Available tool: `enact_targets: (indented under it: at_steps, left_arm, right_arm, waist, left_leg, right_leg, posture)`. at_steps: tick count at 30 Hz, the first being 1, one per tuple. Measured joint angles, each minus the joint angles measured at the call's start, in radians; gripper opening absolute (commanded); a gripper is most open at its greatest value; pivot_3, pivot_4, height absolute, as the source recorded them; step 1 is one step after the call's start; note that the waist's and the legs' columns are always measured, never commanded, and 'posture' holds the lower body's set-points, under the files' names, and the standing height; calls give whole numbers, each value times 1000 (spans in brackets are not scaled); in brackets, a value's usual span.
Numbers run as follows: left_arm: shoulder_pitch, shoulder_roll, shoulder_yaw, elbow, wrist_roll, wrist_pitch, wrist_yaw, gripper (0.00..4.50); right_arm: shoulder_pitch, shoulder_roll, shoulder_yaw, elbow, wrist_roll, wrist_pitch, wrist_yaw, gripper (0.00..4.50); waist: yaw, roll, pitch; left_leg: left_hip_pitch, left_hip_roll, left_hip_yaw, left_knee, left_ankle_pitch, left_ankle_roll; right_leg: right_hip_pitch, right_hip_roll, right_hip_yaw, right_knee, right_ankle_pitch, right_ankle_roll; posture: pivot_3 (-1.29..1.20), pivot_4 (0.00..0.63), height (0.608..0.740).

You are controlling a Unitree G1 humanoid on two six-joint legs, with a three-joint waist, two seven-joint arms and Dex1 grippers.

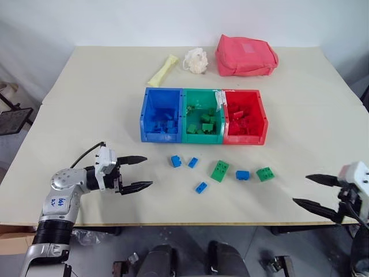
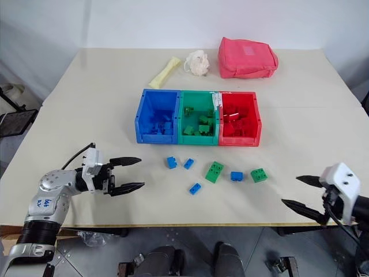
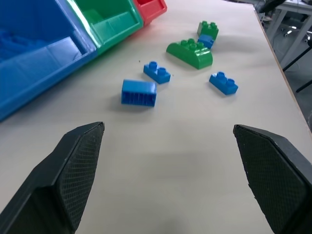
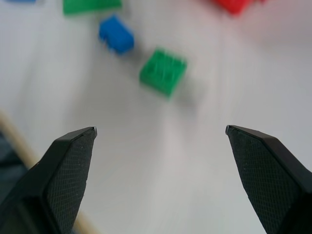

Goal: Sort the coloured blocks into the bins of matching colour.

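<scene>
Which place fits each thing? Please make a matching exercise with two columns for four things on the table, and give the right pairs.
Things:
1. pink-red pouch
2. green bin
3. left gripper
4. square green block

Places:
A. between the blue bin and the red bin
B. far side of the table, behind the red bin
C. loose on the table, rightmost of the blocks in front of the bins
D. open, over the table near its front left, pointing toward the blocks

Pairs: 1-B, 2-A, 3-D, 4-C
</scene>
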Motion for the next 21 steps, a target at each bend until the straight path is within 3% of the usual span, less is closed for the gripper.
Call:
enact_targets:
  at_steps: [9,13,21]
  left_arm:
    - [40,-13,-3,-42,-2,-11,1,4500]
    - [95,-20,-4,-120,-21,4,4,4500]
    - [223,-16,25,-279,-47,58,79,4500]
  right_arm:
    - [-67,-22,31,-27,2,9,29,4444]
    - [-272,-42,196,7,-15,19,23,4444]
    - [-499,-1,455,241,-128,-80,40,4444]
  waist:
    - [-4,0,0]
    - [-8,0,0]
    - [-2,0,0]
  left_leg:
    - [0,1,0,0,-1,-1]
    - [0,1,0,0,0,-1]
    - [-1,-1,-2,0,0,-1]
  right_leg:
    - [-1,-2,4,0,0,0]
    - [-1,-6,3,0,0,-1]
    - [-1,-8,0,0,0,-1]
  posture:
    - [0,150,740]
    - [0,150,740]
    - [0,150,740]
